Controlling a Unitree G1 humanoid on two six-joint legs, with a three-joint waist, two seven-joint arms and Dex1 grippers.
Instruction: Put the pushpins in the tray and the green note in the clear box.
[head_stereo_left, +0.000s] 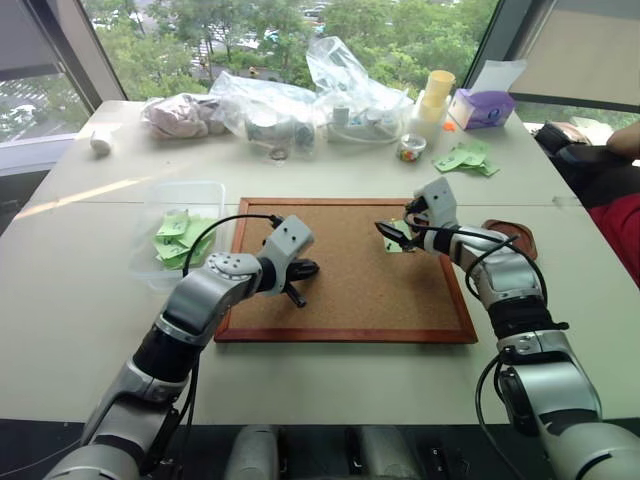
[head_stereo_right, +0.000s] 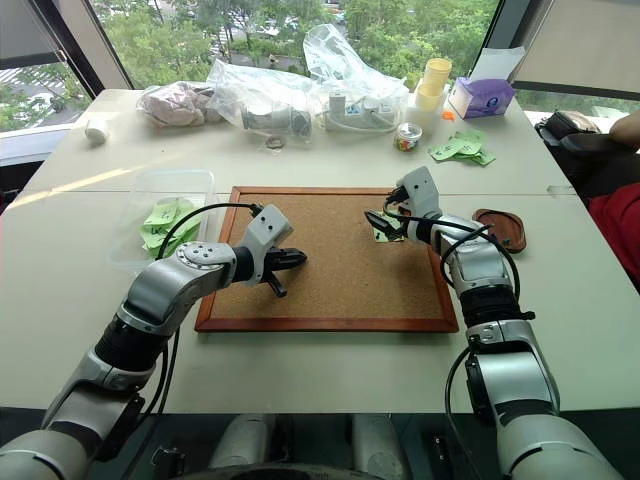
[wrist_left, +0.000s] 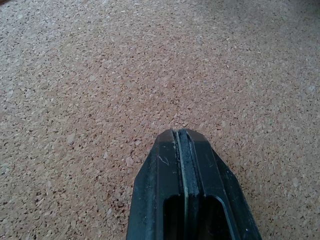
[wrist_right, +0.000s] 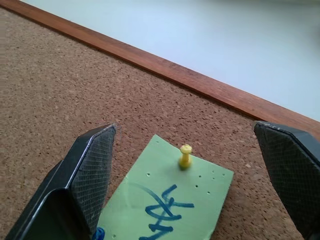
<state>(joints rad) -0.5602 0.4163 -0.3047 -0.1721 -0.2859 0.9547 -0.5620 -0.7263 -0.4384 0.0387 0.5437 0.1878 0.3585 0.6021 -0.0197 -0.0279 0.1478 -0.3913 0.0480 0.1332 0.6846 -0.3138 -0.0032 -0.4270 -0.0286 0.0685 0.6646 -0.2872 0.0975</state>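
The green note (wrist_right: 170, 200) lies on the right part of the cork board (head_stereo_left: 345, 270), with blue scribbles on it. A yellow pushpin (wrist_right: 185, 155) stands upright in its far edge, and a blue pin head (wrist_right: 98, 233) peeks out at its near corner. My right gripper (head_stereo_left: 398, 228) is open, its fingers straddling the note and the yellow pin without touching them. The dark brown tray (head_stereo_left: 515, 238) sits just right of the board. Several green slips lie in the clear box (head_stereo_left: 180, 200), left of the board. My left gripper (head_stereo_left: 300, 285) is shut and empty, low over the board's left half.
Clear plastic bags (head_stereo_left: 300, 100) with odds and ends line the table's far side. Also there are stacked yellow cups (head_stereo_left: 435, 95), a purple tissue box (head_stereo_left: 482, 108), a small jar (head_stereo_left: 410, 148) and a bunch of green slips (head_stereo_left: 468, 157). A person's sleeve (head_stereo_left: 620, 225) shows at the right edge.
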